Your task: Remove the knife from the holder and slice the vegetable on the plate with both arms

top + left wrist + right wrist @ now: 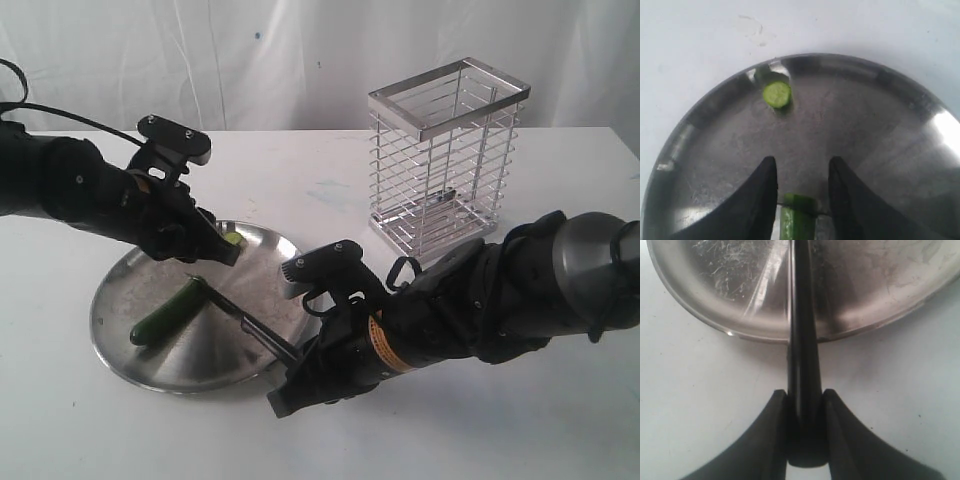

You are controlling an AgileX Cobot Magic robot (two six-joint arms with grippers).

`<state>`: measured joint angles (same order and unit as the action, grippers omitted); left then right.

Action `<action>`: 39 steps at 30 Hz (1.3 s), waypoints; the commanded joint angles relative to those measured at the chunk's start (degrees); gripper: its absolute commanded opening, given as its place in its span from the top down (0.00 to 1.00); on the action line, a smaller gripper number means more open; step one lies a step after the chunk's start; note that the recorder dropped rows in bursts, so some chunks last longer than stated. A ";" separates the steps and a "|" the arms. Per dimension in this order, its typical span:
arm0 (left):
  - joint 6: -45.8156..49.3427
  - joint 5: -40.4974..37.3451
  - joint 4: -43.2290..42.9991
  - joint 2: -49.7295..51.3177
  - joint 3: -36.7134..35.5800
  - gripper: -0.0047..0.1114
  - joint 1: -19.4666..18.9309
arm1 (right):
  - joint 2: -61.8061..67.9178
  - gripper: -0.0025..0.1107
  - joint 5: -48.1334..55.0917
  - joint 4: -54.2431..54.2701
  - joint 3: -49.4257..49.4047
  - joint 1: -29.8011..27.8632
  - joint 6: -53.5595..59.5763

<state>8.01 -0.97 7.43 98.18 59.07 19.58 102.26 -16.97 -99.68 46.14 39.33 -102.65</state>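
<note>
My right gripper pinches the knife by its handle, blade out over the plate — my left gripper holds its jaws part open above the plate.

You are looking at a brightly, evenly lit scene: the white table is washed nearly flat, carrying only faint, soft-edged shadows. Glare flares off the plate rim in your left wrist view. Close to your right wrist lens, the knife goes soft; the exterior view is grainy.
</note>
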 commanded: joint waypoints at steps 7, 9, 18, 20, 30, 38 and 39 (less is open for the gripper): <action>0.83 -2.02 -0.40 0.61 -0.36 0.62 -2.88 | -0.18 0.98 0.85 -0.27 0.03 0.01 0.52; 0.83 -1.91 -0.40 0.85 -0.36 0.62 -2.88 | -0.18 0.98 0.85 -0.27 0.03 0.01 0.52; 0.83 -1.55 -0.40 4.48 -0.36 0.62 -2.88 | -0.18 0.98 0.73 -0.27 0.03 0.01 0.57; 0.83 -1.26 -0.40 5.05 -0.36 0.62 -2.88 | -0.18 0.98 0.73 -0.27 0.03 0.01 0.67; 1.08 0.02 -0.40 5.21 -0.36 0.62 -2.88 | -0.18 0.98 0.84 -0.27 0.03 0.01 0.94; 2.48 -0.10 -0.49 5.21 -0.36 0.62 -2.88 | -0.18 0.98 0.62 -0.27 0.03 0.01 0.94; 2.48 -0.10 -0.49 5.21 -0.36 0.62 -2.88 | -0.18 0.98 0.62 -0.27 0.03 0.01 0.94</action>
<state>10.06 -0.80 6.63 103.45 59.07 16.75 102.26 -16.87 -99.68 46.14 39.33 -102.42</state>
